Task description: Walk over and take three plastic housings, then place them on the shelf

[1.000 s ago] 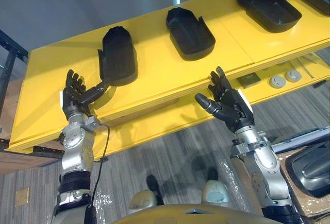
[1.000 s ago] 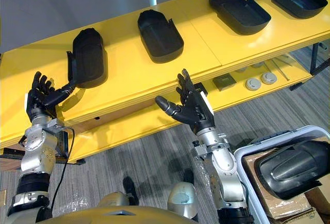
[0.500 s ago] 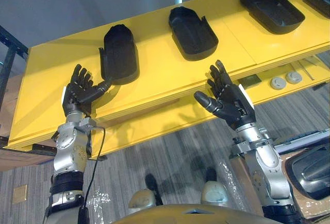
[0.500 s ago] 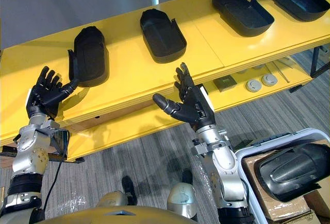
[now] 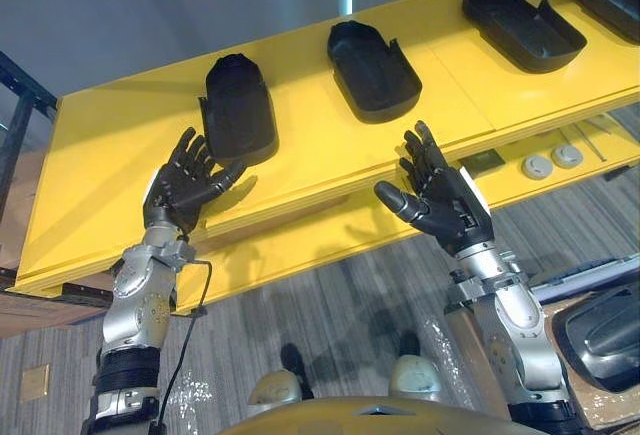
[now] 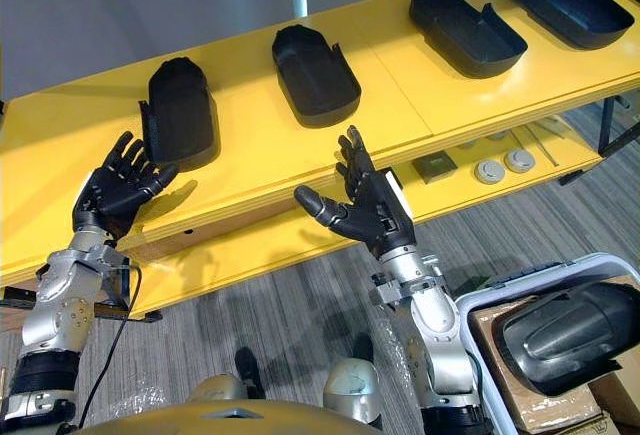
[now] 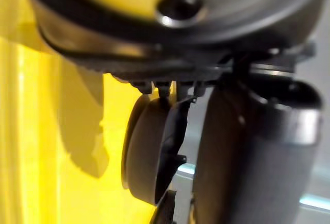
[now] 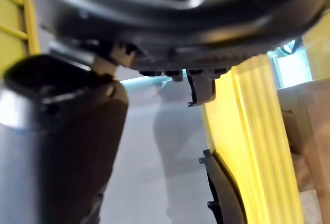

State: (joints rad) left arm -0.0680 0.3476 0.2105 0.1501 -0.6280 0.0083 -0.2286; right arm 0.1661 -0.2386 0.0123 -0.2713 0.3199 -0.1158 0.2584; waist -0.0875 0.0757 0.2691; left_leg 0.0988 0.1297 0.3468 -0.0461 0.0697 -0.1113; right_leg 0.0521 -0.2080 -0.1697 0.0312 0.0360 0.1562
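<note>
Several black plastic housings lie in a row on the yellow shelf top (image 5: 320,140): the leftmost housing (image 5: 240,105), a middle housing (image 5: 372,65) and three more to the right (image 5: 520,25). My left hand (image 5: 188,187) is open just in front of the leftmost housing, palm up, its thumb tip close under that housing's near end. The left wrist view shows that housing (image 7: 149,157) past the thumb. My right hand (image 5: 440,203) is open and holds nothing, raised before the shelf's front edge below the middle housing.
A white bin (image 6: 520,277) at the lower right holds another black housing (image 6: 570,325) on cardboard. The lower yellow shelf carries small round parts (image 5: 537,165) and a dark square piece (image 6: 433,165). Grey carpet floor lies below.
My left hand has moved to the right along the shelf edge, and its thumb has come off the leftmost housing's side. The right hand has barely moved.
</note>
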